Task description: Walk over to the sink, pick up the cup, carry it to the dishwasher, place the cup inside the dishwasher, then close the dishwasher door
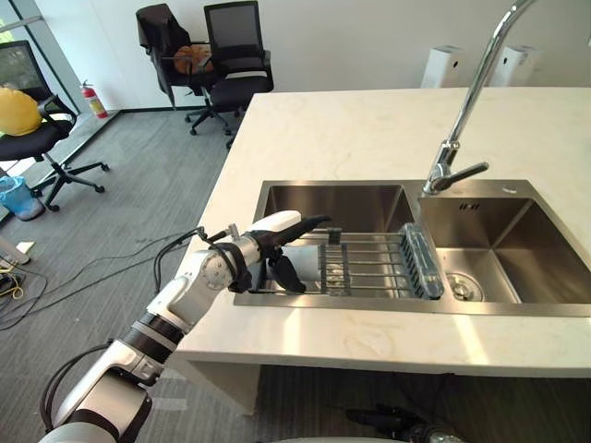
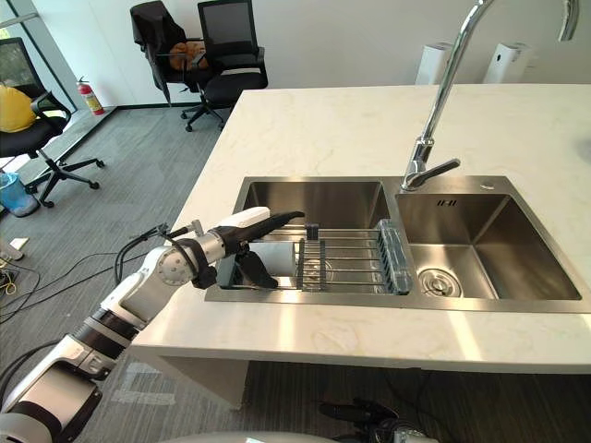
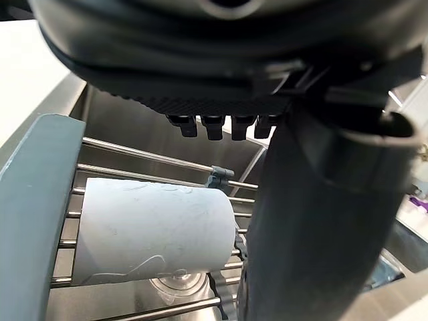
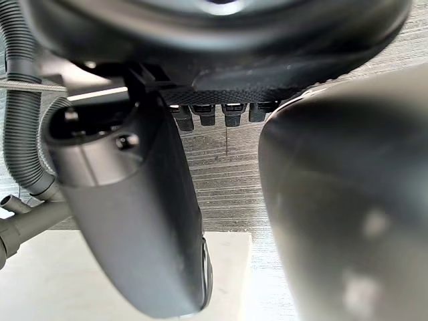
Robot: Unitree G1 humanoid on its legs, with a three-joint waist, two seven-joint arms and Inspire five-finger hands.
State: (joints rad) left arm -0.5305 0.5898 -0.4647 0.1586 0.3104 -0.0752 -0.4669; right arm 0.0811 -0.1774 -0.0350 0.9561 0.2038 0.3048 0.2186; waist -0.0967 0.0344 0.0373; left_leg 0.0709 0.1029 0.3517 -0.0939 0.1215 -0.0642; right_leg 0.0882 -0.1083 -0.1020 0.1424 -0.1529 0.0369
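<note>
The pale, smooth cylindrical cup [image 3: 150, 231] lay on its side on the steel wire rack [image 1: 369, 263] across the brushed-steel sink's [image 1: 526, 249] left basin; the left hand [image 1: 268, 242] reached over it, spread wide, gripping nothing; the right hand [image 4: 221, 40] hung relaxed, empty, above grey carpet [image 4: 227, 180]; a curved chrome tap [image 1: 471, 101] rose behind.

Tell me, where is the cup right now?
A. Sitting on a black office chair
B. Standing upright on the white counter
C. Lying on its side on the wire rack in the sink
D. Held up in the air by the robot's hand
C: the cup lies on its side across the bars of the wire rack over the sink, with the left hand open beside it, not gripping it.
</note>
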